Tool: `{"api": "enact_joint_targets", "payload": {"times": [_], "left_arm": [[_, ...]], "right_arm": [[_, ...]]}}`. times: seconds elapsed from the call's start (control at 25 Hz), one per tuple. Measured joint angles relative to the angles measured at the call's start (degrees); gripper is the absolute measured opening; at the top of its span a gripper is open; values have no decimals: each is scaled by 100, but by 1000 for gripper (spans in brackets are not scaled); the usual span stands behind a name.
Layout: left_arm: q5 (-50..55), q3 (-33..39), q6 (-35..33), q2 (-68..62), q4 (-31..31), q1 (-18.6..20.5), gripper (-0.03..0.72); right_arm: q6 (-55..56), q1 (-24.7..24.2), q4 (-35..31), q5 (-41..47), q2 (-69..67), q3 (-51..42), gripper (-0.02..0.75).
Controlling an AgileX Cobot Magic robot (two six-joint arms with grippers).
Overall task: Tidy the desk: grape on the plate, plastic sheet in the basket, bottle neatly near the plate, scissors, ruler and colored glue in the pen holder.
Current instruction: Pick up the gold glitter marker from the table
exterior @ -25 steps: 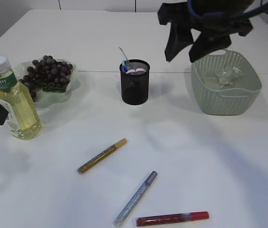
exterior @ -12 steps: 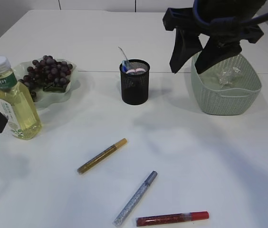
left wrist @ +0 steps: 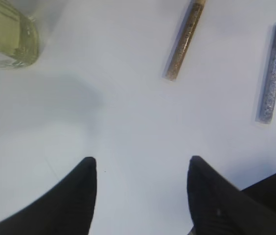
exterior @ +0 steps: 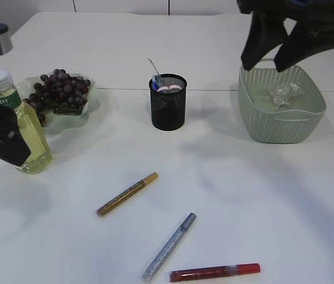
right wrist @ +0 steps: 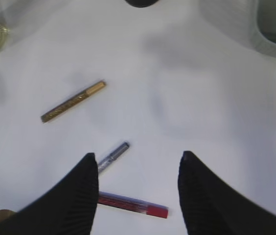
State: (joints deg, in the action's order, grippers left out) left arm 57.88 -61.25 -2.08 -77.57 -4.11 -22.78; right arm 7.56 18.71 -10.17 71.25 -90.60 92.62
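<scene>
Grapes (exterior: 60, 89) lie on the pale green plate (exterior: 87, 115) at the left. The bottle (exterior: 19, 127) of yellow liquid stands upright in front of it. My left gripper (left wrist: 141, 160) hangs open over bare table just beside the bottle (left wrist: 6, 34). The black mesh pen holder (exterior: 168, 109) has pink handles and a thin strip showing at its top. Crumpled plastic sheet (exterior: 284, 94) lies in the green basket (exterior: 282, 124). My right gripper (exterior: 269, 62) is open and empty, high above bare table in front of the basket. Gold (exterior: 127, 194), silver (exterior: 169, 247) and red (exterior: 214, 272) glue pens lie flat near the front.
The right wrist view looks down on the gold pen (right wrist: 73, 101), silver pen (right wrist: 113, 155) and red pen (right wrist: 133, 204) from well above. The basket's rim (right wrist: 275, 46) is at its upper right.
The right arm has moved a little right and up. The left arm has come further into view in front of the bottle. No object has moved.
</scene>
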Motion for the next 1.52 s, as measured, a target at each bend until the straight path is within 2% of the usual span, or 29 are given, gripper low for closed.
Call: {"api": "enact_joint_targets", "payload": {"times": [0.12,0.28,0.44,0.6,0.84,1.16,1.52], "left_arm": [[434,-547,-202,-474,-82,0,432],[957,-1319,-358,-1165,-234,-46,432],[1181,-2017,-522,-1877,-234,-360,432],[1166,-2461,-561,-2600,-219,-748,432],[868,-2616,-561,-3539,-18,-1079,432],[481,-2675,-569,-4335,166,-1119,432],[34,-2675,-685,-4632,232,-1119,432]], "right_arm": [[0,-232,230,0,172,-336,414],[0,-411,561,0,558,-1093,365],[0,-426,723,0,987,-1737,337],[0,-426,760,0,1257,-1993,333],[0,-426,809,0,1386,-2007,332],[0,-426,1135,0,1386,-2007,332],[0,-426,1180,0,1386,-2007,332]]}}
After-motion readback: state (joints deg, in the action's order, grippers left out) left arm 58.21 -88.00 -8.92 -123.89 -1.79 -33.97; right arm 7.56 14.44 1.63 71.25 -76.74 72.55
